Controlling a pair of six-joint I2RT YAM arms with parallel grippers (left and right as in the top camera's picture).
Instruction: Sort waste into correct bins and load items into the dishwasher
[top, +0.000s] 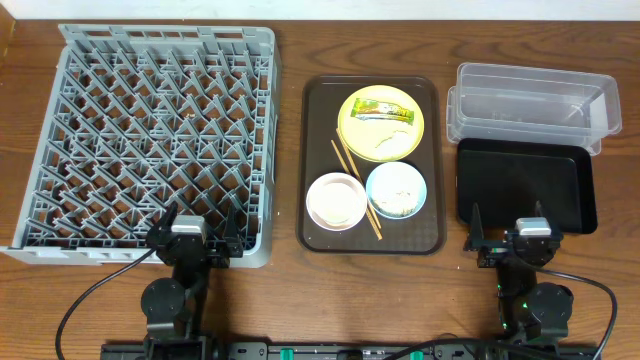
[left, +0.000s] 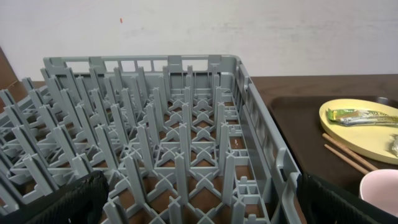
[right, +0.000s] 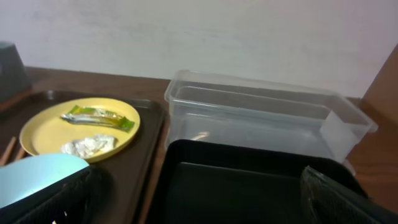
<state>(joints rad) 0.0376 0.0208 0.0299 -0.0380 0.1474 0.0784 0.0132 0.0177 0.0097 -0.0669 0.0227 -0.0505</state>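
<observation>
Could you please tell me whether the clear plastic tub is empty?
Empty: the clear plastic tub shows only its bare floor in both the overhead and right wrist views.

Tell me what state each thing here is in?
Dish rack: empty.
Clear tub: empty.
Black tray: empty.
Yellow plate: on the brown tray, carrying the wrapper and a whitish crumpled bit.
Blue bowl: upright, food scraps inside.
Pinkish bowl: upright, empty.
Chopsticks: lying on the brown tray.
Left gripper: open, holding nothing.
Right gripper: open, holding nothing.

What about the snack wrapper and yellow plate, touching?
Touching. Right wrist view shows the wrapper lying flat on the yellow plate, no gap.
</observation>
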